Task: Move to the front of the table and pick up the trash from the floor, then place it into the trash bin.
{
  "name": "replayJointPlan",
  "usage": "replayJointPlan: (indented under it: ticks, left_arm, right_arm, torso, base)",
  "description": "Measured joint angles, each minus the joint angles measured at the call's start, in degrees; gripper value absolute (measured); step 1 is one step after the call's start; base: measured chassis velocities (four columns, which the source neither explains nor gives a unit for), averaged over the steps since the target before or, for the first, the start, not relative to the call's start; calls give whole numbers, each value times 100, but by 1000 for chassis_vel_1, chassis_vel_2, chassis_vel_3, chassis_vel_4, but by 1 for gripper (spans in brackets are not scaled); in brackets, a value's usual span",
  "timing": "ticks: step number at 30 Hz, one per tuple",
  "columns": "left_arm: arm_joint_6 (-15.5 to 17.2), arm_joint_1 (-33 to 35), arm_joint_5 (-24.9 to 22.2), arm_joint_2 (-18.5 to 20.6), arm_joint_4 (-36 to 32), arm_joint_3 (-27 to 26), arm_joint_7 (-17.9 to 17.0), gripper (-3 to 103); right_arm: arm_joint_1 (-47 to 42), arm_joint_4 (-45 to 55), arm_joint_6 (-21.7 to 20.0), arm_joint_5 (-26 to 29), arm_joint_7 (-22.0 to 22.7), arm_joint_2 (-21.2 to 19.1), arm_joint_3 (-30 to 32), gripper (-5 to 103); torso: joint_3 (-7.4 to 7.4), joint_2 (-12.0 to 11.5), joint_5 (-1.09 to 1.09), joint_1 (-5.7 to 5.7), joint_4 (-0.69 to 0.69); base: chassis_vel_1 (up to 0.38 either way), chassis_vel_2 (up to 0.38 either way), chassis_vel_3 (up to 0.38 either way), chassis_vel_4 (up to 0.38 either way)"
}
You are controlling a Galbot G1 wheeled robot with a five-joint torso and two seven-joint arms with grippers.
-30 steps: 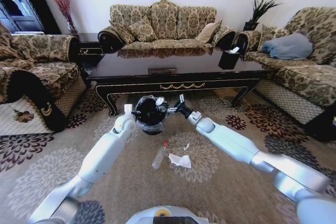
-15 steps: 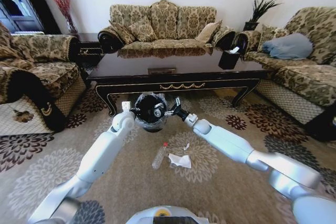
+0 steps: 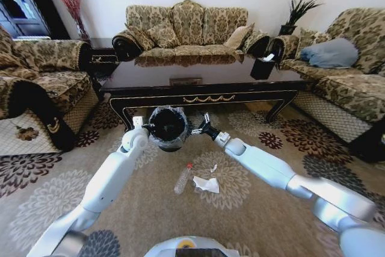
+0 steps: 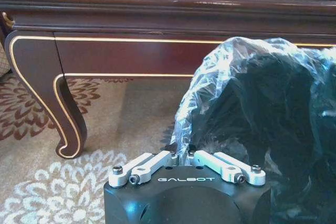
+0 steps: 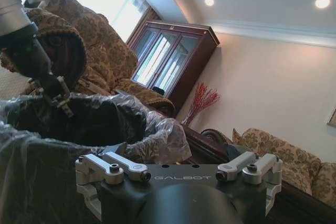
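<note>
- trash bin (image 3: 168, 127) held off the floor (image 3: 252, 209), just in front of the table (image 3: 198, 97)
- left gripper (image 3: 139, 123) clamped on its rim
- right gripper (image 3: 199, 126) at opposite rim, fingers open
- bottle (image 3: 182, 179) and paper (image 3: 207, 184) lie on carpet below bin

One bin (image 3: 168, 127), one bottle (image 3: 183, 179), two scraps (image 3: 207, 184).

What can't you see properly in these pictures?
Inside the trash bin: head view, too dark to see contents.
The bottle: head view, too small to tell if empty.
The white scrap: head view, too small to identify.
The bin's base: left wrist view, cut off by the picture's edge.
</note>
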Motion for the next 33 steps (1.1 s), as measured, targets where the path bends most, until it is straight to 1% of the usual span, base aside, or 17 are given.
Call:
replayJointPlan:
  ticks: [6, 11, 13, 14, 15, 17, 18, 20, 21, 22, 23, 24, 27, 29, 31, 32, 33]
  left_arm:
    - [0, 179, 28, 26, -72, -95, 3, 2]
    - [8, 388, 27, 228, -247, -360, -24, 2]
    - [59, 435, -138, 481, -436, -620, -105, 2]
    - [59, 435, -138, 481, -436, -620, -105, 2]
    - [77, 447, -262, 655, -557, -767, -150, 2]
    - [90, 513, -443, 985, -772, -1045, -174, 2]
    - [90, 513, -443, 985, -772, -1045, -174, 2]
    - [92, 668, -560, 1233, -935, -1311, -202, 2]
    - [93, 749, -589, 1293, -996, -1407, -207, 2]
    - [93, 749, -589, 1293, -996, -1407, -207, 2]
    - [97, 949, -625, 1367, -1141, -1587, -214, 2]
    - [99, 1085, -647, 1392, -1253, -1688, -220, 2]
    - [101, 1339, -666, 1416, -1474, -1855, -230, 2]
    - [103, 1550, -670, 1432, -1663, -1986, -265, 2]
    - [109, 1691, -671, 1433, -1788, -2092, -293, 2]
    - [109, 1691, -671, 1433, -1788, -2092, -293, 2]
    - [111, 1728, -672, 1432, -1821, -2128, -296, 2]
  right_arm:
    - [148, 148, -48, 180, 54, 0, 150, 100]
    - [144, 548, -325, 807, -177, -278, 210, 100]
    - [10, 812, -585, 1349, -518, -587, 210, 100]
    - [10, 812, -585, 1349, -518, -587, 210, 100]
    - [-81, 863, -682, 1525, -655, -713, 209, 100]
    - [-351, 870, -867, 1771, -1099, -890, 200, 100]
    - [-351, 870, -867, 1771, -1099, -890, 200, 100]
    - [-655, 694, -987, 1684, -1733, -942, 151, 100]
    - [-762, 599, -999, 1591, -1944, -924, 118, 100]
    - [-762, 599, -999, 1591, -1944, -924, 118, 100]
    - [-975, 424, -1008, 1403, -2260, -820, 46, 100]
    - [-1084, 356, -1008, 1342, -2331, -733, -2, 100]
    - [-1250, 260, -1006, 1286, -2304, -550, -121, 100]
    - [-1348, 156, -997, 1216, -2065, -378, -263, 100]
    - [-1414, 76, -1026, 1110, -1465, -220, -425, 100]
    - [-1414, 76, -1026, 1110, -1465, -220, -425, 100]
    - [-1428, 90, -1104, 1125, -1059, -169, -520, 100]
  torso:
    - [0, 0, -1, 0, 1]
    - [0, 0, -3, 0, 2]
    - [0, 0, -2, 0, 1]
    - [0, 0, -2, 0, 1]
    - [0, 0, -2, 0, 0]
    - [-1, 1, 1, -1, -1]
    - [-1, 1, 1, -1, -1]
    - [-1, 1, 1, -1, 0]
    - [-1, 1, 0, -1, 0]
    - [-1, 1, 0, -1, 0]
    - [0, 0, 0, -1, 0]
    - [0, 0, 0, -1, 1]
    - [-1, 0, -2, -1, 2]
    - [-1, 0, 0, -1, 2]
    - [-1, 0, -2, -1, 1]
    - [-1, 0, -2, -1, 1]
    - [-1, 0, -2, -1, 1]
  base:
    - [0, 0, 0, 0]
    - [0, 0, 0, 0]
    - [0, 0, 0, 0]
    - [0, 0, 0, 0]
    - [0, 0, 0, 0]
    - [0, 0, 0, 0]
    - [0, 0, 0, 0]
    - [0, 0, 0, 0]
    - [0, 0, 0, 0]
    - [0, 0, 0, 0]
    - [0, 0, 0, 0]
    - [0, 0, 0, 0]
    - [0, 0, 0, 0]
    - [0, 0, 0, 0]
    - [0, 0, 0, 0]
    - [0, 0, 0, 0]
    - [0, 0, 0, 0]
